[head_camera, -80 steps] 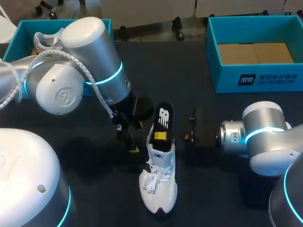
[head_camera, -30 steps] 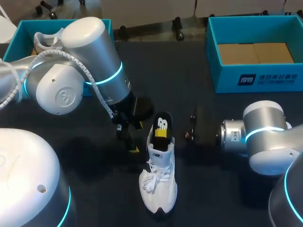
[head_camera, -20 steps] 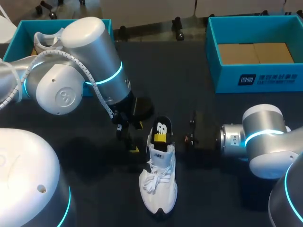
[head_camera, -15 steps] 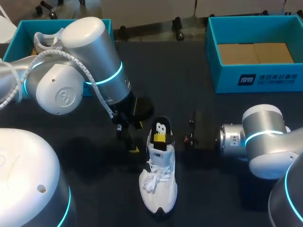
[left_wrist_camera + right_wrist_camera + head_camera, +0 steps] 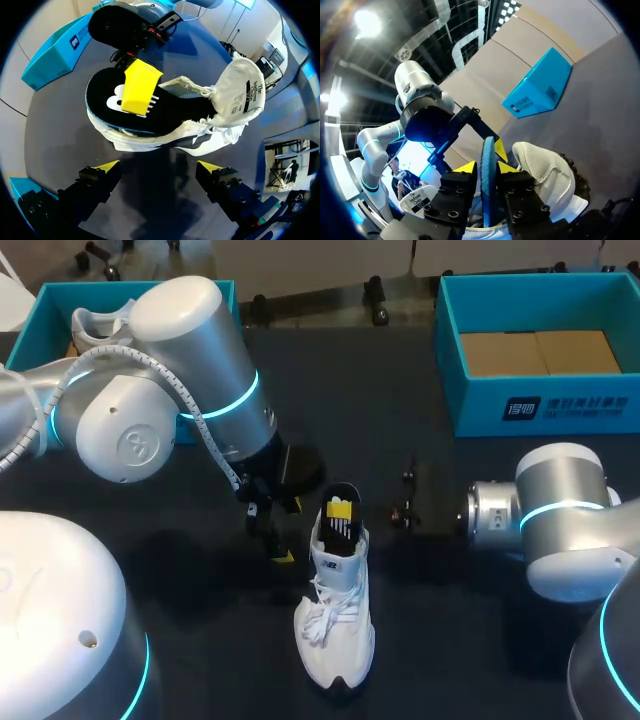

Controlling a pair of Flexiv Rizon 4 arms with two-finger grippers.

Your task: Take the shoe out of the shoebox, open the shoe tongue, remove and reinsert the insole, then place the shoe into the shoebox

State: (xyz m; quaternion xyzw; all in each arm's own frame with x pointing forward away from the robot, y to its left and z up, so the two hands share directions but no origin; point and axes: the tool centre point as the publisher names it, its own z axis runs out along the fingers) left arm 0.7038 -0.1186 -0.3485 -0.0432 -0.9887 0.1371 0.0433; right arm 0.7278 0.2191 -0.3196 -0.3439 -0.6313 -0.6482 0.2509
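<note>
the shoe (image 5: 335,625) stands on its sole on the table (image 5: 400,410) between my two arms, out of the shoebox (image 5: 540,405), which sits well apart at the far right. its long axis runs toe toward me and heel away. the insole (image 5: 107,100) goes in at the heel end, along that same axis, and its back part sticks up out of the collar.

my right gripper (image 5: 486,167) comes in from the shoe's right and is clamped on that raised back part, one yellow tip on each face. so the right arm is the one on the job. i judge the next push has to go down and toward the toe. my left gripper (image 5: 159,167) sits just beside the shoe's left flank with its jaws wide apart, touching nothing.

compared with 2.7 s ago, the insole is much lower: it stood tall above the heel then, and now only a short stub shows. the left arm has not moved.
</note>
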